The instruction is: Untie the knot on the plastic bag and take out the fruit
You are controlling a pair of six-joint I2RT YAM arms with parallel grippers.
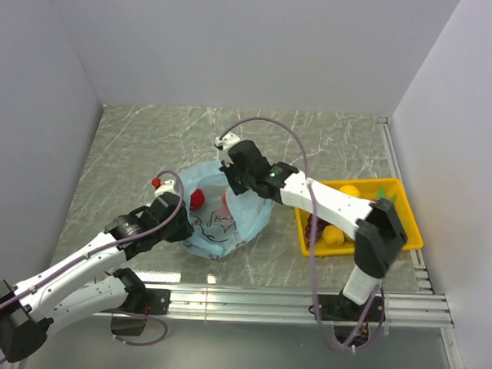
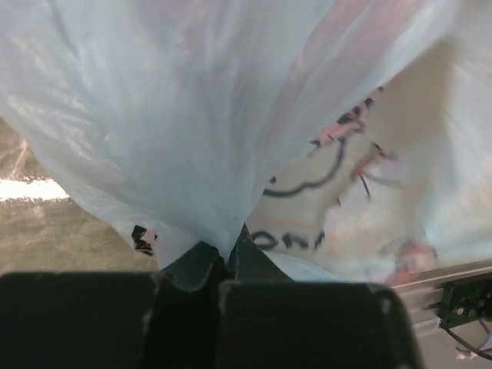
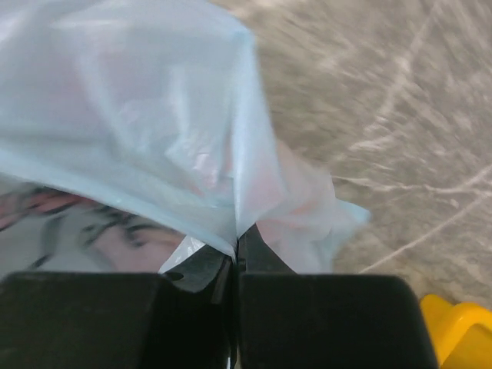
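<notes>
The light-blue plastic bag [image 1: 224,224] lies at the table's middle, its mouth pulled open between my two grippers. No knot shows. A round red fruit [image 1: 197,199] and a pink-orange one [image 1: 225,205] sit inside. My left gripper [image 1: 182,210] is shut on the bag's left rim; in the left wrist view its jaws [image 2: 228,246] pinch a fold of the bag [image 2: 154,115], with the dark and pink print [image 2: 307,184] behind. My right gripper [image 1: 230,182] is shut on the far rim; in the right wrist view [image 3: 238,238] it pinches the blue film [image 3: 138,115].
A yellow tray [image 1: 408,220] stands at the right, holding two yellow fruits [image 1: 349,191] and a dark purple grape bunch [image 1: 312,228]; its corner shows in the right wrist view [image 3: 453,330]. A small red thing [image 1: 156,181] sits by my left wrist. White walls enclose the table.
</notes>
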